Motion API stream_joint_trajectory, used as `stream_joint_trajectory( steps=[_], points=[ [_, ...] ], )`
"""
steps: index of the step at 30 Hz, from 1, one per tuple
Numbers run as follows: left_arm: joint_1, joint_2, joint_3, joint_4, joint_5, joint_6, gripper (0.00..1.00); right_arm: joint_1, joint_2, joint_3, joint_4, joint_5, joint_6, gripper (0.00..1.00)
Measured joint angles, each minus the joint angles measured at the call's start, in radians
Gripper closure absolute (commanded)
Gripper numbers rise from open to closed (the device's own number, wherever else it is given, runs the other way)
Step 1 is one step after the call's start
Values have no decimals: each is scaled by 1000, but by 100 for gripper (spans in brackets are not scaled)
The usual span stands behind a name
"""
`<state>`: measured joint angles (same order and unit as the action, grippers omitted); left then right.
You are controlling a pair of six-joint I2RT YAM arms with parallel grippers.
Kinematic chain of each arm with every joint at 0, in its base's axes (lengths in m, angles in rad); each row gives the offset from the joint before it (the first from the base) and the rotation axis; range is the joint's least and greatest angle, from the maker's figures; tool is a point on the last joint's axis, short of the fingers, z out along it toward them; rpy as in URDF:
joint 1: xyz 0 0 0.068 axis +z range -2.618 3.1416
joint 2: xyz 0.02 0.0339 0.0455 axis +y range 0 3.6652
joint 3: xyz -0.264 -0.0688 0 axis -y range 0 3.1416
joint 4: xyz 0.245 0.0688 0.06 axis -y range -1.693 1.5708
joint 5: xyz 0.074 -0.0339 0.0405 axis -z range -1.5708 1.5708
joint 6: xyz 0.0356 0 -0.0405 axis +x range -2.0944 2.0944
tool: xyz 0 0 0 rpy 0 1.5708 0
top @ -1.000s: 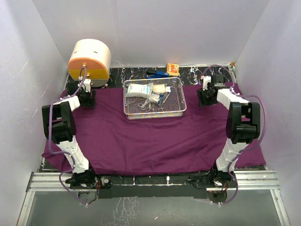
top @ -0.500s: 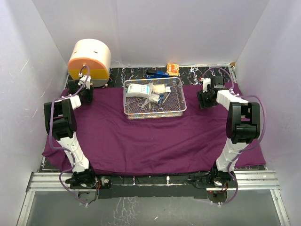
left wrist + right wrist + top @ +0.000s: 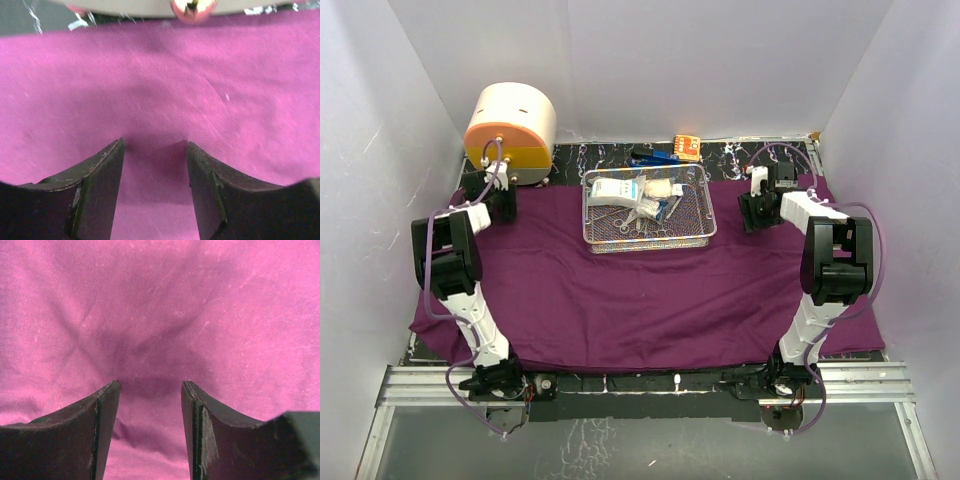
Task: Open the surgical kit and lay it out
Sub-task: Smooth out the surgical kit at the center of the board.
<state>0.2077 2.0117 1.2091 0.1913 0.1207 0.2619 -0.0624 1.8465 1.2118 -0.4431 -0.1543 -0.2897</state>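
The purple cloth wrap (image 3: 640, 290) lies spread over the tabletop (image 3: 740, 155), the wire-mesh tray (image 3: 648, 210) at its far middle. Left tool (image 3: 155, 165) and right tool (image 3: 150, 405) press the cloth at far corners, jaws partly apart, cloth creased between the right tool's.

Light over my workspace is even and soft, falling from above; the white walls bounce it back and nothing glares in the overhead view. That view is sharp across the middle, with slight bending of straight lines toward its edges. My arms cast only faint, diffuse shadows on the purple cloth wrap (image 3: 640, 290).

Through my left wrist camera, my 2 fingers (image 3: 95, 195) are dark and soft-edged, too close to focus. Between them the cloth sits in a dim shadow. Ahead of my left pincer the weave blurs, and the round drum (image 3: 192, 7) at the top is smeared.

My right wrist camera shows a darker shadow pooling just ahead of my fingers (image 3: 97, 435); there the creases and weave read fairly crisply.
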Motion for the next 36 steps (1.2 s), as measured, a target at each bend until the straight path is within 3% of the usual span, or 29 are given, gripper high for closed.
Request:
stream_joint_trajectory(
  steps=[6, 16, 26, 36],
  points=[
    [3, -105, -80, -82, 81, -110, 35, 0, 0, -24, 4, -11, 0, 49],
    [-35, -174, -87, -108, 140, -185, 29, 0, -34, -31, -2, -34, 2, 48],
    [-37, -162, -53, 51, 151, -164, 27, 0, -126, -31, -5, -65, 5, 48],
    [-37, -23, 68, 221, 162, -158, 27, 0, -126, -46, -10, -69, 5, 48]
  ],
)
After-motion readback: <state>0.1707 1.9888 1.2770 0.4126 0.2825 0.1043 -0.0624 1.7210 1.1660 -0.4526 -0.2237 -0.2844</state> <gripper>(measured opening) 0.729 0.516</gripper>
